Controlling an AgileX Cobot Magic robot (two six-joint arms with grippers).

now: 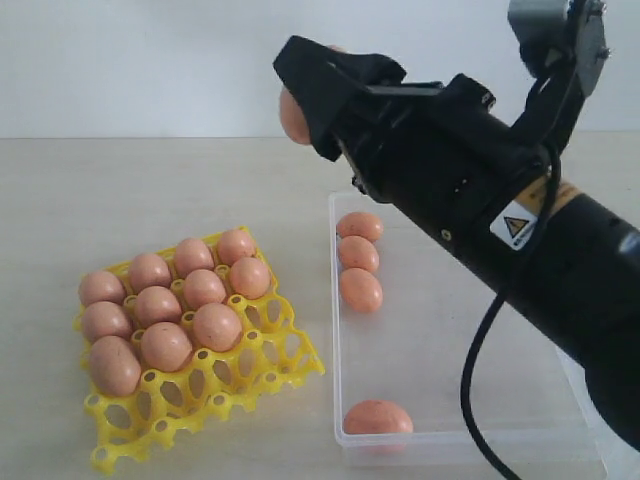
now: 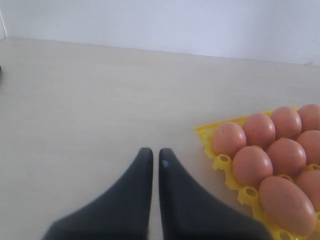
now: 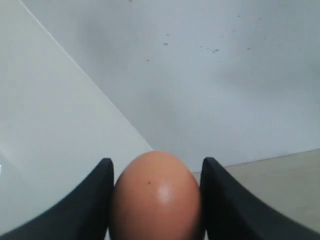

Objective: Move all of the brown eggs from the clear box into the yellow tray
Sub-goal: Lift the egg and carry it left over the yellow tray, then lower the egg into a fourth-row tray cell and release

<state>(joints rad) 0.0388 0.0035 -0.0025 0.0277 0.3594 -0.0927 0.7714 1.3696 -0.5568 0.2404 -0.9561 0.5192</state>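
My right gripper [image 1: 300, 95] is raised high, between the clear box and the yellow tray, and is shut on a brown egg [image 1: 292, 118]. The right wrist view shows that egg [image 3: 156, 197] pressed between both fingers. The yellow tray [image 1: 255, 372] lies at the left with several brown eggs [image 1: 160, 305] in its cells. The clear box [image 1: 440, 440] at the right holds several more eggs, three near its far left corner [image 1: 359, 255] and one [image 1: 377, 417] at the near wall. My left gripper [image 2: 155, 156] is shut and empty above the table beside the tray [image 2: 217, 162]; it is out of the exterior view.
The right arm [image 1: 520, 250] reaches diagonally over the clear box and hides much of its inside. A black cable [image 1: 480, 370] hangs from the arm over the box. A pale wall stands behind the beige table [image 1: 150, 190].
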